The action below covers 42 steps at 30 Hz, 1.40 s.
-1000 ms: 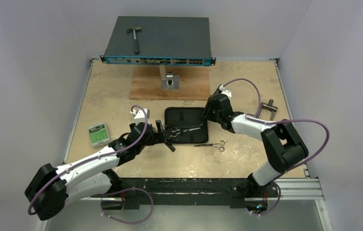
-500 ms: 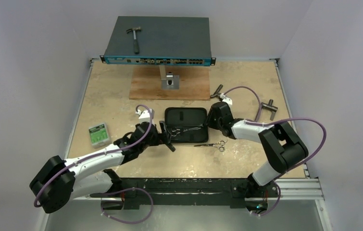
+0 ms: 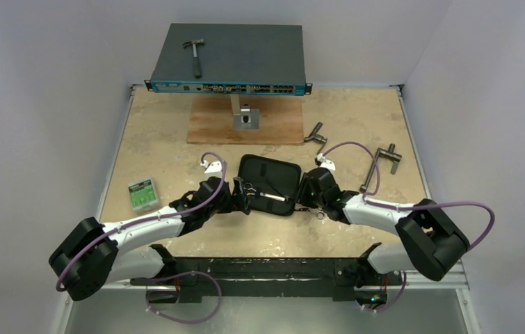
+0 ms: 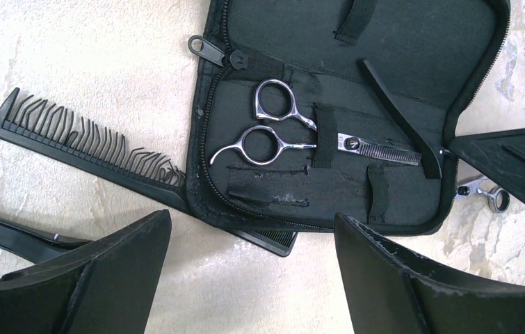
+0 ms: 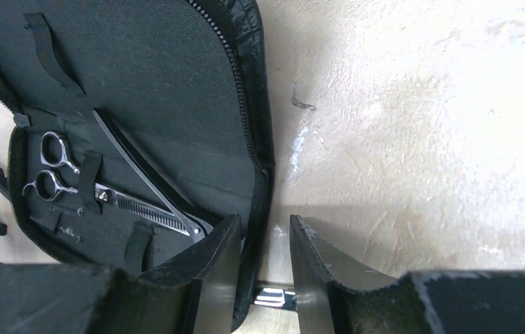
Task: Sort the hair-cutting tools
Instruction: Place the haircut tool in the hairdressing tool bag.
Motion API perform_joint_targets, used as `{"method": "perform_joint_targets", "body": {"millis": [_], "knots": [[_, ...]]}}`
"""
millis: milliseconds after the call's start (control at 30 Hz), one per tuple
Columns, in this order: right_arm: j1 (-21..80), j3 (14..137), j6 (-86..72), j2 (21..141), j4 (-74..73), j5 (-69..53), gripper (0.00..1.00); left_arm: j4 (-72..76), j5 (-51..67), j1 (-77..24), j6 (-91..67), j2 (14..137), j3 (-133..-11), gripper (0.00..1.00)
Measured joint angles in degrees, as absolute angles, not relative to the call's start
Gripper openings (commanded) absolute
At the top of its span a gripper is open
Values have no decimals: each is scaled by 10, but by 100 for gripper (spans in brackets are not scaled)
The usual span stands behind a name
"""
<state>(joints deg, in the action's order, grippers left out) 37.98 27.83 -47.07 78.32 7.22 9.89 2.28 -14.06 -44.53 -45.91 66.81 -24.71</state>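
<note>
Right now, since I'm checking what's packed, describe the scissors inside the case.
The silver scissors look like shiny metal thinning shears: two round finger rings, one with a curled tang, and a toothed blade. They lie closed and flat inside the open black zip case, tucked under a fabric strap across the shank.

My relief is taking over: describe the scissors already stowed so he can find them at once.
Find the open black zip case in the middle of the table. In its near half, silver scissors lie under an elastic strap. The other pair lies on the bare table off the case's right edge; these are strapped in and have a toothed blade.
</note>
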Motion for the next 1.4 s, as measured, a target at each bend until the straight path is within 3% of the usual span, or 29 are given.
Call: {"method": "perform_joint_targets", "body": {"millis": [200,367,567,800,1400], "knots": [[380,296,-453,726,-13,128,36,19,-141,-445,-463,666,-247,86],[381,384,-372,717,-70,145,35,-11,-154,-445,-477,627,-245,84],[410,481,-255,788,-102,132,30,-32,-164,-445,-495,579,-233,84],[473,514,-173,880,-157,121,31,-47,-164,-445,-502,545,-203,85],[502,568,-117,970,-209,182,26,-35,-149,-445,-502,535,-165,84]]}}
